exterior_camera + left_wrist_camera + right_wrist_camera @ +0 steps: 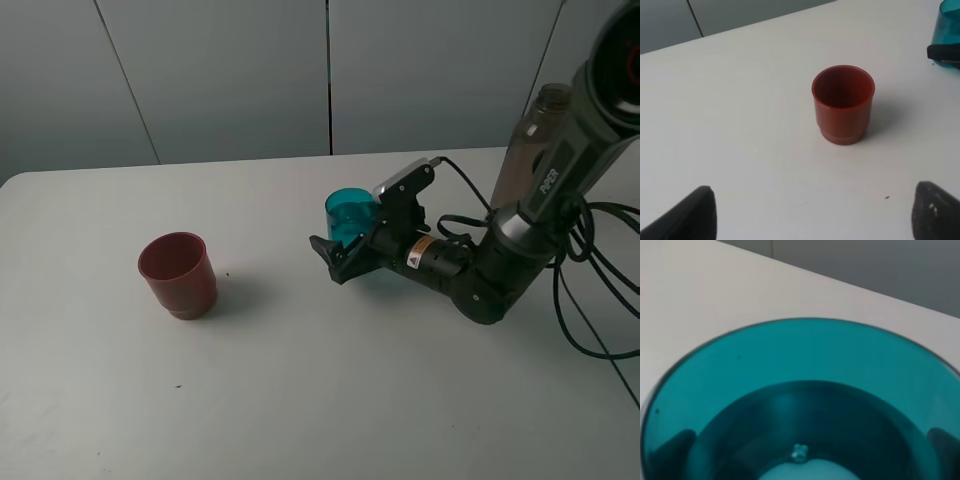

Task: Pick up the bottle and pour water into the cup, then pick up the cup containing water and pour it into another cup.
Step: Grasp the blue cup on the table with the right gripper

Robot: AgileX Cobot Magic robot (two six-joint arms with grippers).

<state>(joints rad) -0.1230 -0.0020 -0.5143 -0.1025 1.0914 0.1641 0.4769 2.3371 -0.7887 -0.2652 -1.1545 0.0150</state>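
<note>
Three vessels on one white table (300, 400).
Item 1: teal cup (348, 212), upright, with a droplet or bubble showing low inside. It is the landmark for all entries.
Item 2: red cup (178, 275), upright, well apart from the teal cup, on its left-arm side.
Item 3: bottle (522, 150), upright, neck up, well apart on the teal cup's opposite side, partly behind the right arm (540, 205).
Right gripper (343, 238): jaws spread wide, with the teal cup between the fingers (670, 452); contact cannot be told.
Left gripper (815, 212): jaws spread, holding nothing, beyond the red cup from the teal cup.
</note>
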